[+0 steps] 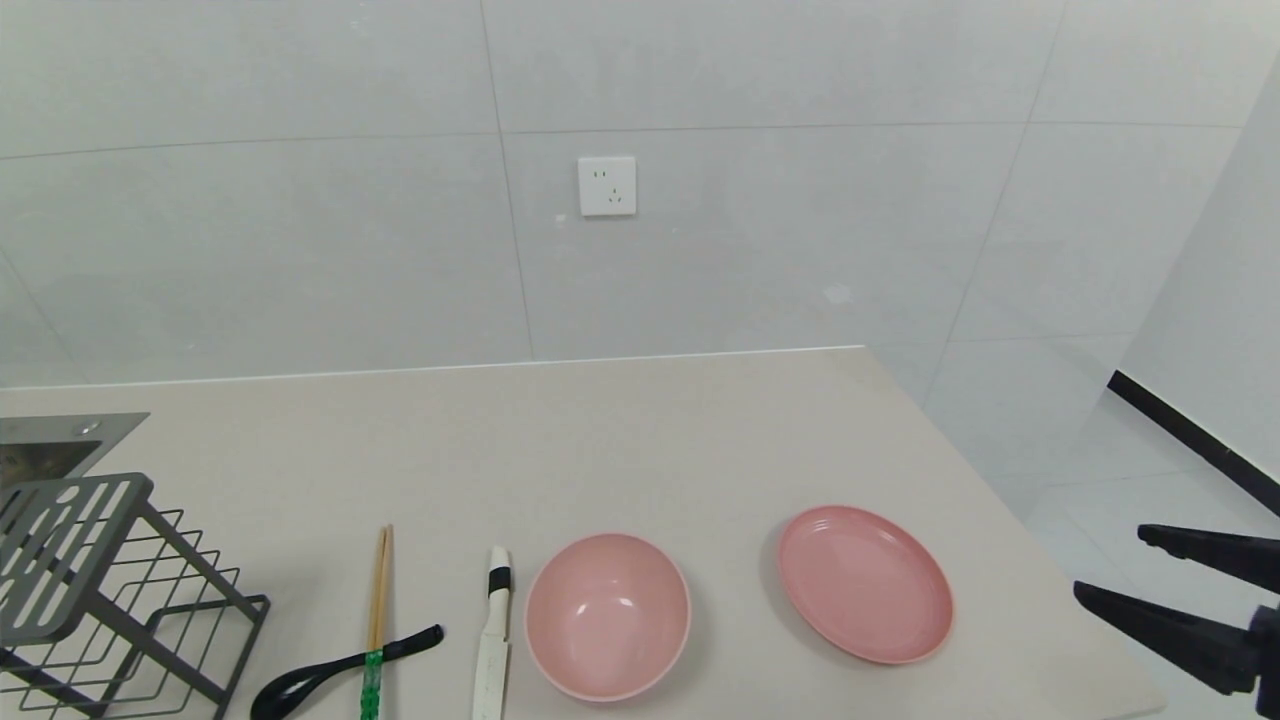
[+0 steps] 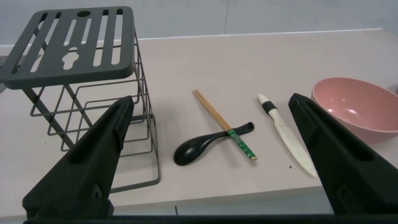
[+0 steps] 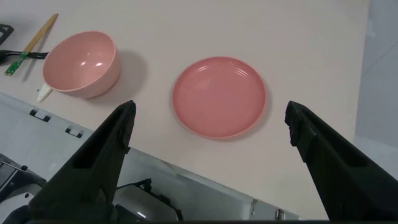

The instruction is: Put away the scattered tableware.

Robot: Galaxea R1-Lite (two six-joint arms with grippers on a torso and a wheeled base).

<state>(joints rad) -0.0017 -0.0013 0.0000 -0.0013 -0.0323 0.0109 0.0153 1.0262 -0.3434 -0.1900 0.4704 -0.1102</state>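
On the beige counter lie a pink bowl (image 1: 608, 614) (image 2: 357, 112) (image 3: 81, 64), a pink plate (image 1: 864, 583) (image 3: 219, 96), a white knife (image 1: 494, 638) (image 2: 285, 133), a pair of chopsticks (image 1: 376, 618) (image 2: 224, 124) and a black spoon (image 1: 335, 672) (image 2: 210, 143) crossing under them. My right gripper (image 1: 1145, 570) (image 3: 211, 134) hangs open off the counter's right edge, to the right of the plate. My left gripper (image 2: 211, 127) is open, held back from the counter's front edge with the spoon and chopsticks seen between its fingers. Neither holds anything.
A dark grey wire dish rack (image 1: 90, 590) (image 2: 81, 81) stands at the counter's left front, with a sink's corner (image 1: 60, 445) behind it. A tiled wall with a socket (image 1: 607, 185) backs the counter. The counter's right edge drops to the floor.
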